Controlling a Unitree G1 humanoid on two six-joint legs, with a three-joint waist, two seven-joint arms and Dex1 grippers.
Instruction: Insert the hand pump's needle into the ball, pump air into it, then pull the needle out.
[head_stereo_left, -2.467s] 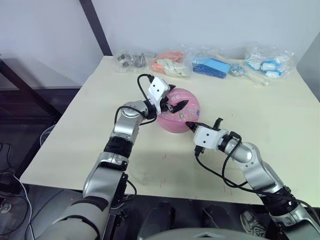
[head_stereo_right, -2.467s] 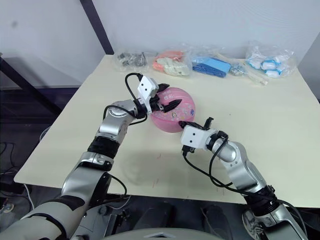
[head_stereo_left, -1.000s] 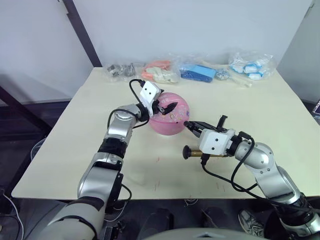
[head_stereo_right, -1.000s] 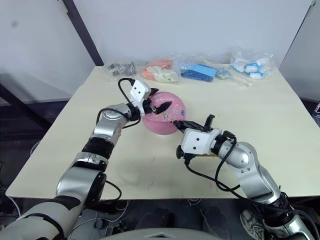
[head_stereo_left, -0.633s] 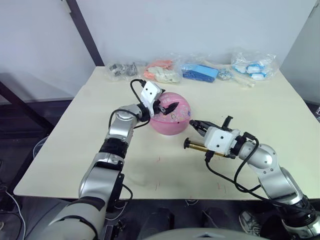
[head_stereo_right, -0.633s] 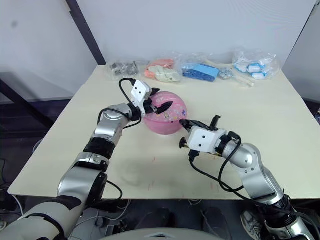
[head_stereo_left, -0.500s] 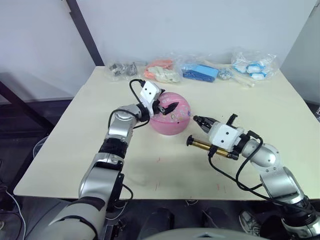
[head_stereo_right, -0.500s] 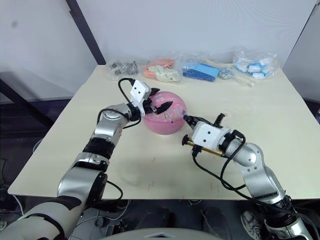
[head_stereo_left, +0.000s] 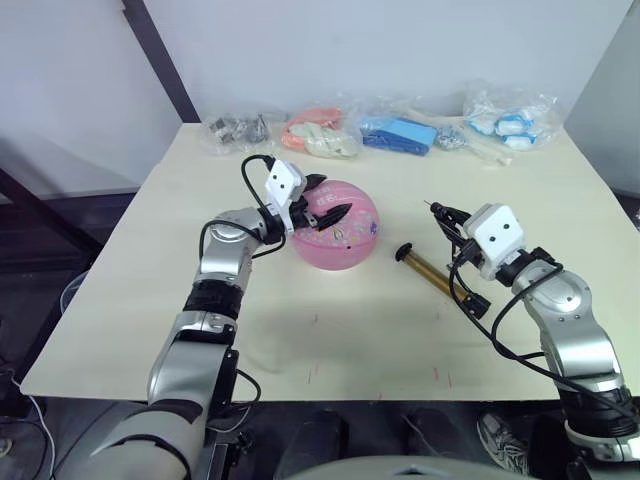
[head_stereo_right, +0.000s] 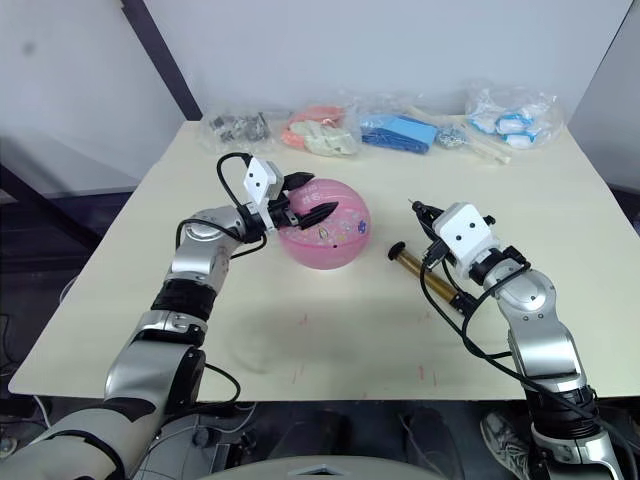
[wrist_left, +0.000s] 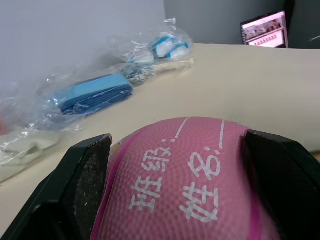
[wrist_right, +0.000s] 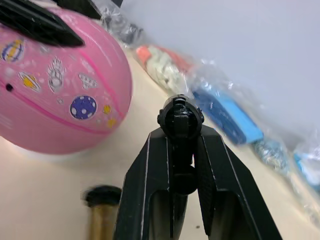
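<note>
Right wrist view: right gripper (wrist_right: 181, 131) seemingly pinches hose (wrist_right: 180, 116).

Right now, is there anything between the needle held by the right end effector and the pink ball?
Nothing visible: only bare table lies between the needle's tip and the ball, which the left end effector straddles.

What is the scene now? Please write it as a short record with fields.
ball: pink ball on the table, between the fingers of the left claw
left claw: open around the ball's top
right claw: right claw shut on a black hose end, apart from the ball
hand pump: hand pump lying on the table, right of the ball
back edge: clear bags in a row
</note>
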